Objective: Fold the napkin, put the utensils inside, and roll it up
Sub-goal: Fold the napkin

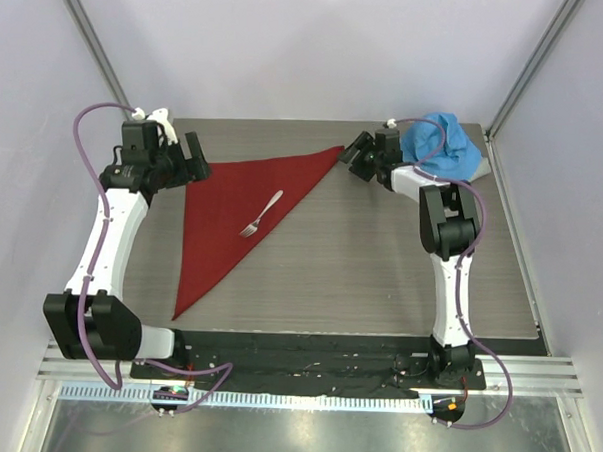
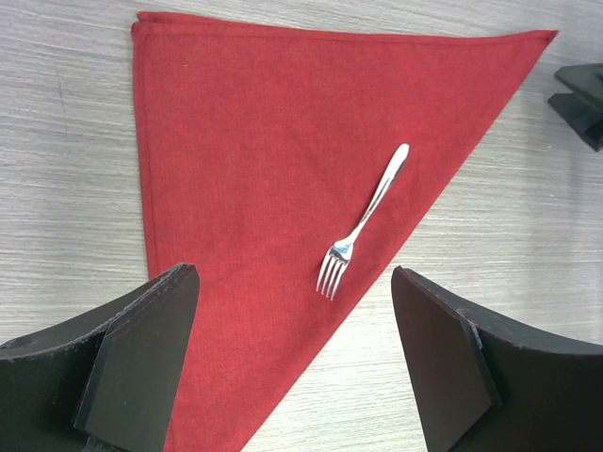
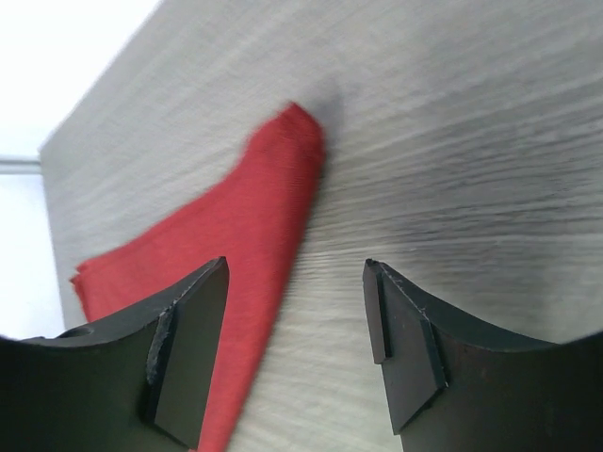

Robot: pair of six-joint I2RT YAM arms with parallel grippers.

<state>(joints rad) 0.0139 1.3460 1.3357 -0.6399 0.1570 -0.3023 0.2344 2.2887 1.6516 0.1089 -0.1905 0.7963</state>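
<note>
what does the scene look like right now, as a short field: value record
napkin: dark red, folded into a triangle, flat on the table
fork: lying on the napkin near its long diagonal edge, not held
blue cloth: bunched at the far right corner, behind the right arm
left gripper: open, empty, by the napkin's far left corner
right gripper: open, empty, by the napkin's far right corner
rolling: not yet begun

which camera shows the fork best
The left wrist view: the fork sits mid-frame, sharp, tines and handle clear, lying on the red napkin. The top external view shows it whole but small. The right wrist view misses it, showing only a napkin corner.
</note>
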